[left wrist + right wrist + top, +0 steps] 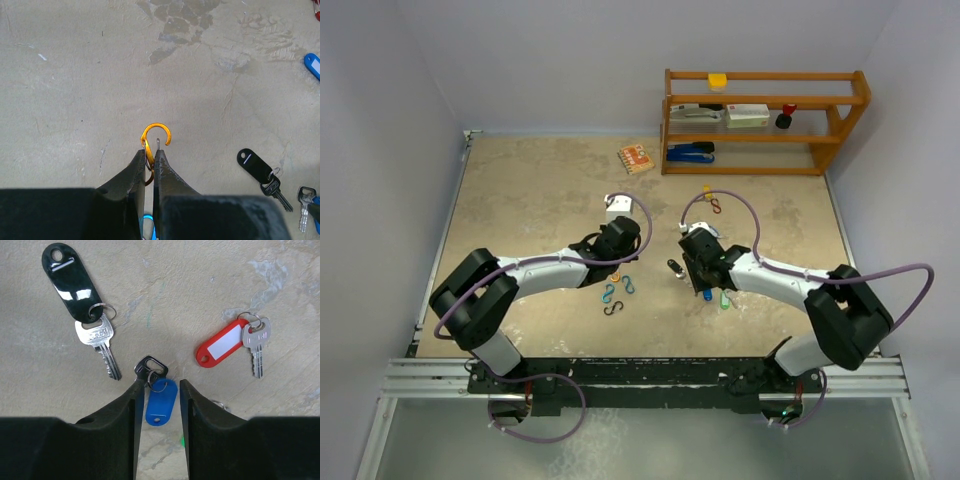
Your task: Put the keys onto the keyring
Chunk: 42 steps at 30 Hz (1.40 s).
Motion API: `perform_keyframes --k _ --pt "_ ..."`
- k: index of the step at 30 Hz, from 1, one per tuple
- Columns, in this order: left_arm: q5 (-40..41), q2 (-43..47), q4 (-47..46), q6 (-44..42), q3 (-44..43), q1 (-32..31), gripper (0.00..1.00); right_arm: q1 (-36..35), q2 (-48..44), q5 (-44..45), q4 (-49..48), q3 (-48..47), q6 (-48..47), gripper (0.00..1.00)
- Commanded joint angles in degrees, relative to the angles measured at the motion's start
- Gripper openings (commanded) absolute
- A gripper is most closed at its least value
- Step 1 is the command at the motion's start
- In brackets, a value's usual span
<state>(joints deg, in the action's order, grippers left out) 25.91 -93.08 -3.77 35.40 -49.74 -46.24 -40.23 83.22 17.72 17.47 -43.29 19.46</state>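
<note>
Both arms reach low over the worktop.

Left tool: clenched on one orange clip, with the hook end sticking out past the fingertips. In the top view three loose clips lie near it: two teal clips and one black clip.

Keys in the right wrist view: three, each on a small ring with a plastic tag.
- Black-tagged key: upper left, lying flat, well clear of the tool.
- Red-tagged key: off to the right, lying flat, also clear.
- Blue-tagged key: in the gap of the right tool. The tag lies between the two fingers. The dark key head sits just past the tips, against one of them.

Right tool: closing, jaws still parted. A sliver of worktop shows between the blue tag and the other finger.

In the top view one green tag lies just beside the right tool. The two tools are apart, with the black-tagged key between them.
</note>
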Motion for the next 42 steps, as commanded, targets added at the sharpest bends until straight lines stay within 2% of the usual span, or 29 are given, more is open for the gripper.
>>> perform_keyframes --k 1,12,25,33,42 --pt "-0.1 0.9 -2.3 0.7 0.4 0.5 0.00 -0.3 0.8 2.1 0.0 -2.5 -0.7 0.37" --pt "-0.3 1.0 -2.4 0.7 0.6 0.9 0.00 -0.3 1.6 2.4 0.0 -2.8 -0.7 0.30" --pt "-0.8 1.0 -2.8 0.7 1.0 1.1 0.00 -0.4 1.3 2.5 -0.1 -2.7 -0.5 0.14" --pt "-0.9 1.2 -2.9 0.8 1.1 1.1 0.00 -0.4 -0.9 4.3 -0.8 -2.9 -0.4 0.00" --pt "-1.7 2.1 -3.5 1.1 1.7 1.1 0.00 -0.4 -4.6 5.5 -1.4 -4.1 -1.1 0.00"
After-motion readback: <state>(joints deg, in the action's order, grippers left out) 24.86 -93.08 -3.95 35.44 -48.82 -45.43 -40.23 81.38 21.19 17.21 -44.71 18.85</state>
